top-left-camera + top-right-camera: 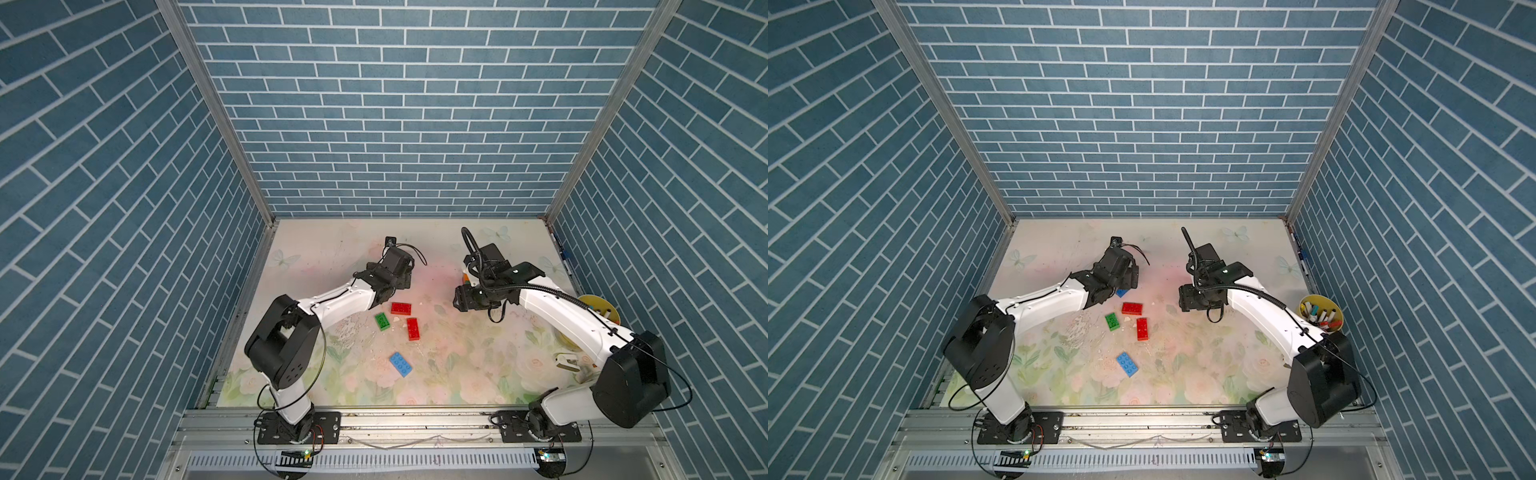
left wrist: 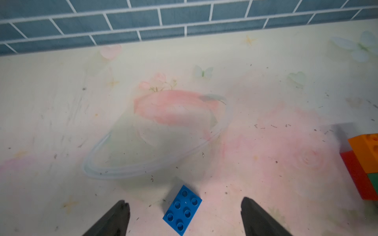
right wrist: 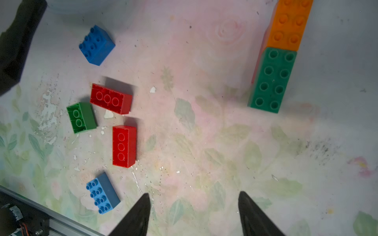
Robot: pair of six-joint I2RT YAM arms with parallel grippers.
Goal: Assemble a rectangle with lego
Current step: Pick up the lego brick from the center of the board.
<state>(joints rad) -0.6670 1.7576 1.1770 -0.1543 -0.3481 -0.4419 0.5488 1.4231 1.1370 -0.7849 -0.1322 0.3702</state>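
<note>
While surface (image 3: 204, 143) carries unfinished stack (image 3: 274, 77) of orange, green, red lego, left end effector (image 2: 184, 201) hangs open, empty, over dark blue brick (image 2: 182, 210), well apart from stack on left arm's side. Brick sits between fingers (image 2: 114, 218), untouched, long axis skewed across closing line; left arm nearer. Right end effector (image 3: 194, 194) open, empty, near stack. Brick: six studs up, glossy, short block.

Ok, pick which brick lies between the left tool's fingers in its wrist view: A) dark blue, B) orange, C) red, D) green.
A: the dark blue brick lies on the table in the gap of the open left tool, ungripped.
</note>
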